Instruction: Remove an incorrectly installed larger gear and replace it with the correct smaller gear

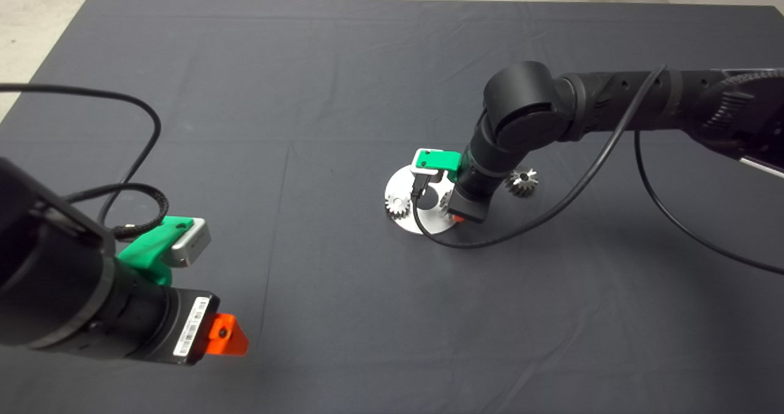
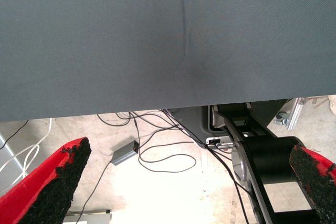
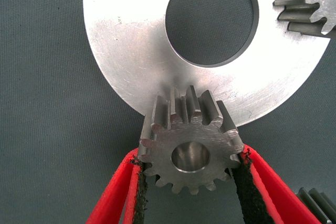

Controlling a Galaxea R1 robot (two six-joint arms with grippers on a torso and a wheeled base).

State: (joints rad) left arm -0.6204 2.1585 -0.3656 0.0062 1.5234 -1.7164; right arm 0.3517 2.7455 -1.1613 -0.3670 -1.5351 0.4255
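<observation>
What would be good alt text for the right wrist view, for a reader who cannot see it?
The right gripper holds the smaller gear between its red fingers, at the edge of a round metal plate with a large centre hole. Parts of two other gears show on the plate, and the dark mat lies underneath.

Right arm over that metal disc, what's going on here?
The right gripper is down at the edge of the round metal plate, its red fingers closed on the smaller gear, which sits at the plate's rim. The larger gear lies off the plate on the dark mat, beside the arm. Another small gear sits on the plate. The left gripper is open and parked at the mat's lower left edge, holding nothing.
</observation>
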